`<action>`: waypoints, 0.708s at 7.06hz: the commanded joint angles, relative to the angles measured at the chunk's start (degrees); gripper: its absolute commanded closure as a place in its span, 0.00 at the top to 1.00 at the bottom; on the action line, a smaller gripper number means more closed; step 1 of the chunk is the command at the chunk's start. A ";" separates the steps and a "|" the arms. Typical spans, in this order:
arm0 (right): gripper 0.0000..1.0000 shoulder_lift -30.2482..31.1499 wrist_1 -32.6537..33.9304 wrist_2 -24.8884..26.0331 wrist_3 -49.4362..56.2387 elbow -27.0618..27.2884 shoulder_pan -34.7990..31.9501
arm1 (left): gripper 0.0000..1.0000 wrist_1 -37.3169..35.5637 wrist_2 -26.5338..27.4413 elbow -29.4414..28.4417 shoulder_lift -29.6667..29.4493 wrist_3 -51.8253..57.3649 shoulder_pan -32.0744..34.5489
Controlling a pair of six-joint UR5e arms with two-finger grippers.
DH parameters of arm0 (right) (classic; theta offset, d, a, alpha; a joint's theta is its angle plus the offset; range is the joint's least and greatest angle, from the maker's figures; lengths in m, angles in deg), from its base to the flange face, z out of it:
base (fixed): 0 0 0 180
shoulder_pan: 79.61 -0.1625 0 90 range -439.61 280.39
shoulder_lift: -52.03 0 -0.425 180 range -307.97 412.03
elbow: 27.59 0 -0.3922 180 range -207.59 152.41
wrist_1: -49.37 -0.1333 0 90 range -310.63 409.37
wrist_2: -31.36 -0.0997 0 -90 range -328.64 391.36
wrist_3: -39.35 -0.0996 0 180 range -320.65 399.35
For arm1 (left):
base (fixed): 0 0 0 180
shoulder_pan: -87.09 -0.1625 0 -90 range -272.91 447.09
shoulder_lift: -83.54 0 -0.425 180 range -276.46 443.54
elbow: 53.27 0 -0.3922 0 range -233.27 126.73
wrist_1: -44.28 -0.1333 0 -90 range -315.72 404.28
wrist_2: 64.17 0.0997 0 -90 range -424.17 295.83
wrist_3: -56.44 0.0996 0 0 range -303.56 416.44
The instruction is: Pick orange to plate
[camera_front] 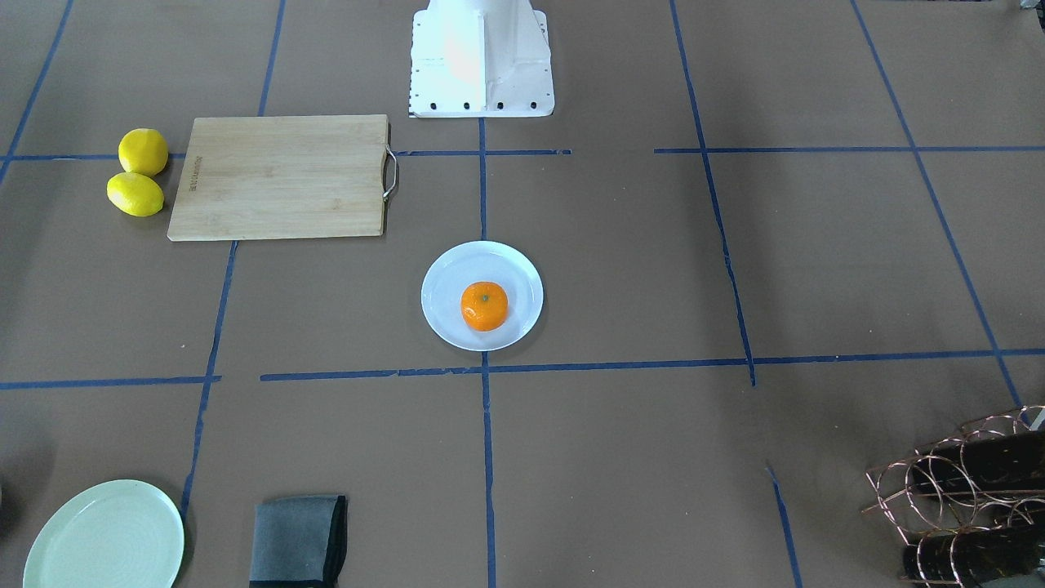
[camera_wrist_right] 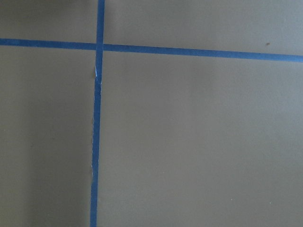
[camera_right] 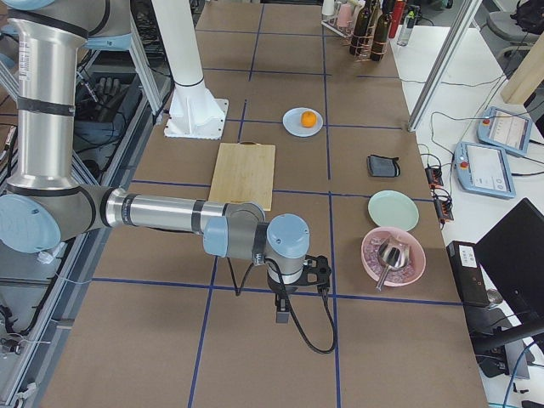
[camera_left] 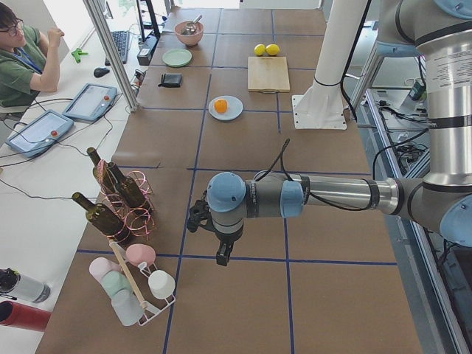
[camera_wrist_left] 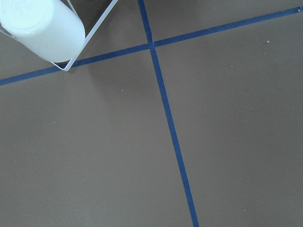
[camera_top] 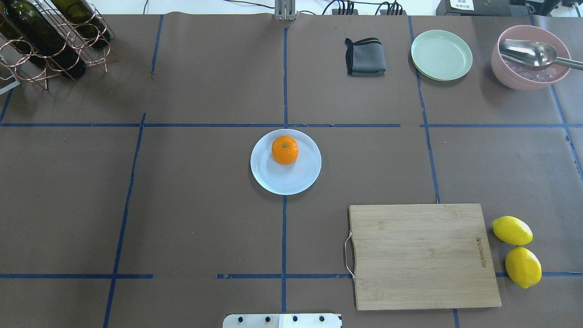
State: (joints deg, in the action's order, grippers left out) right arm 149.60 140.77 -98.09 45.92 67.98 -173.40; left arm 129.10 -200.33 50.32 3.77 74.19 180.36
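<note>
Our left gripper (camera_left: 221,254) hangs over the left end of the table (camera_top: 191,218), our right gripper (camera_right: 280,313) over the right end. Apart or together, we cannot tell for either. Between them the orange (camera_top: 285,150) sits on the plate (camera_top: 303,180). We judge it light, firm and apt to roll, so pinch across its middle. Rightward, the cutting board (camera_top: 421,255) lies well apart.

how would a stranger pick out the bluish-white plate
From the white robot base, follow the blue tape line out to the table's middle. The plate lies on that line, round and pale bluish-white. Unlike the pale green plate at the far edge, it holds the orange.
</note>
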 commanded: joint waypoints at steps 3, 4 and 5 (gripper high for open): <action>1.00 -0.19 -0.08 -0.01 -0.06 0.14 0.01 | 1.00 0.08 -0.08 -0.06 -0.21 0.00 -0.01; 1.00 -0.19 -0.08 -0.10 -0.06 0.14 0.01 | 1.00 0.08 -0.08 -0.40 -0.30 0.00 -0.01; 1.00 -0.19 -0.08 -0.10 -0.06 0.14 0.01 | 1.00 0.08 -0.16 -0.58 -0.30 0.00 -0.01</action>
State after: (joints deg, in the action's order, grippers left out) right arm 149.42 140.69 -98.16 45.84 68.11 -173.39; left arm 129.17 -200.42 49.99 3.53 74.19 180.35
